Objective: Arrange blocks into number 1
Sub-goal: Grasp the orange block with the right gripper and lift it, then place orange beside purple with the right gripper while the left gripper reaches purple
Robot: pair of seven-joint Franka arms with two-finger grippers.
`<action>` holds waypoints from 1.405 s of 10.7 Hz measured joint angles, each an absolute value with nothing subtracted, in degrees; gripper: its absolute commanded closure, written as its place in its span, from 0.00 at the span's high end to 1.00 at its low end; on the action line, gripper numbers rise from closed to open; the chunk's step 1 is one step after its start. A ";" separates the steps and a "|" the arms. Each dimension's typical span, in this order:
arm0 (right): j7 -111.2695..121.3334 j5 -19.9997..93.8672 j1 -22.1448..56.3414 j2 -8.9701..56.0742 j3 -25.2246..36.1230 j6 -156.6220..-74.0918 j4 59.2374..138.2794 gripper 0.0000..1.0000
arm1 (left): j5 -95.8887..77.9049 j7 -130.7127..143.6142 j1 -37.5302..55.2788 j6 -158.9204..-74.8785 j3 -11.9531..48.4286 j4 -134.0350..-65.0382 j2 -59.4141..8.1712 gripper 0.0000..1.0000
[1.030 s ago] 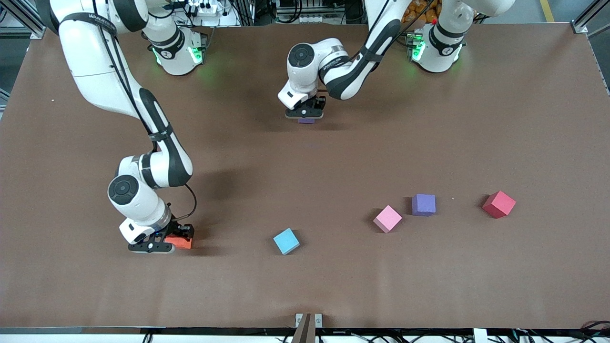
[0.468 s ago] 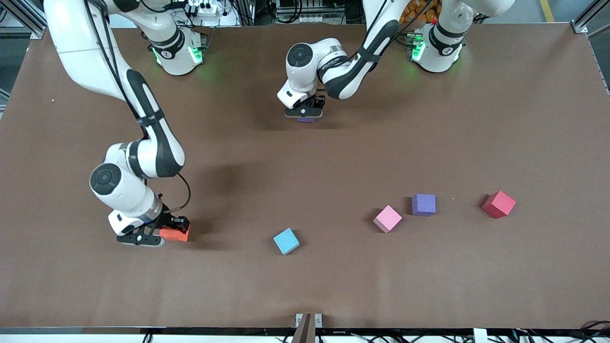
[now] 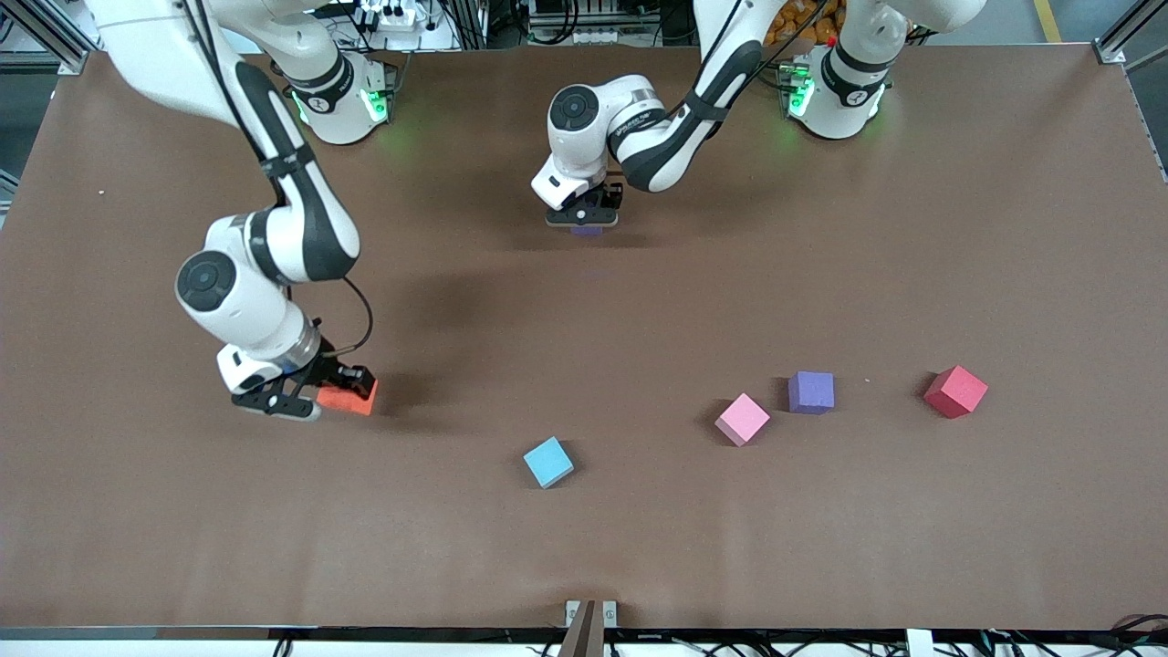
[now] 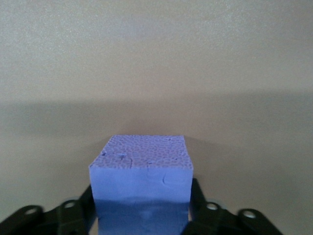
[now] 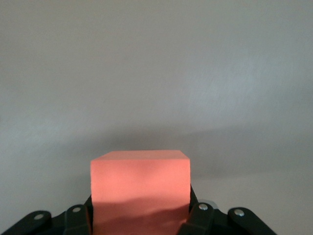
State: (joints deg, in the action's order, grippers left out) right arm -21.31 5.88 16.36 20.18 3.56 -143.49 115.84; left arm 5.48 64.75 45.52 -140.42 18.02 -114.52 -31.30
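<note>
My right gripper (image 3: 333,394) is shut on an orange block (image 3: 351,402), held well above the table toward the right arm's end. In the right wrist view the orange block (image 5: 140,183) fills the gap between the black fingers (image 5: 77,219). My left gripper (image 3: 585,222) is opening around a purple block (image 3: 587,232), low over the table's middle close to the robots' bases. The left wrist view shows this purple block (image 4: 141,178) between the opening fingers. No green block is in view.
Loose on the table lie a light blue block (image 3: 548,462), a pink block (image 3: 742,419), a second purple block (image 3: 811,391) beside the pink one, and a red block (image 3: 955,391) toward the left arm's end.
My right gripper has carried the orange block up off its spot and away from the front camera. The left gripper with its purple block has barely moved.
</note>
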 measured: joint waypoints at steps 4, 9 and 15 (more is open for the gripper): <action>-32.09 5.92 22.69 13.81 3.53 -143.81 124.02 0.57 | 5.44 66.84 44.68 -139.22 17.85 -111.50 -29.02 1.00; -40.30 5.93 29.82 12.99 3.34 -145.79 126.59 0.57 | 5.45 67.28 32.49 -126.26 17.27 -111.09 -19.30 1.00; -57.28 5.19 53.55 21.26 2.96 -150.11 121.87 0.57 | 5.46 43.84 23.28 -124.52 -1.57 -111.32 -17.37 1.00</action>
State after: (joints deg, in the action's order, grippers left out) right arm -57.28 5.19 53.55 21.26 2.96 -150.11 121.87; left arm 5.46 43.84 23.28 -124.52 -1.57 -111.32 -17.37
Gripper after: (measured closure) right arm 0.361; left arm 0.000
